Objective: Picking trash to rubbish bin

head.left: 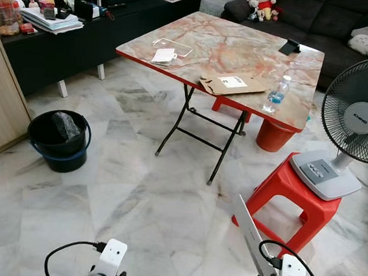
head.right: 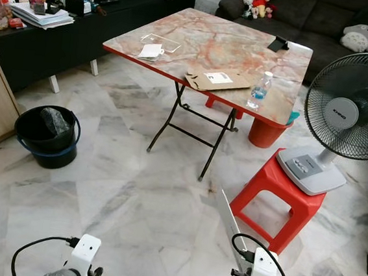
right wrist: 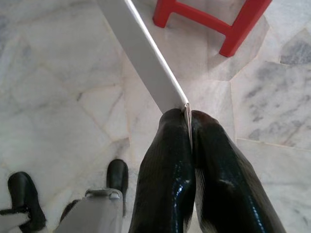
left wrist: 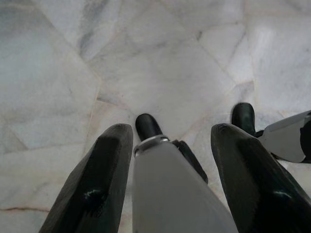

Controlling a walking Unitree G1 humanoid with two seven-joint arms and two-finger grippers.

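Right gripper (right wrist: pixel 188 116) fingers pinched together high over floor, left gripper (left wrist: pixel 172 141) fingers spread

The right gripper (right wrist: pixel 188 116) has its two glossy black fingers (right wrist: pixel 165 174) pressed together, pinching the end of a flat white sheet (right wrist: pixel 143 53) that runs away from the fingertips over the pale marble floor (right wrist: pixel 58 77). Beyond the sheet stand the legs of a red stool (right wrist: pixel 233 26). Near the fingers, a silver leg with a black foot (right wrist: pixel 116 177) rests on the floor, another black foot (right wrist: pixel 22 194) beside it.
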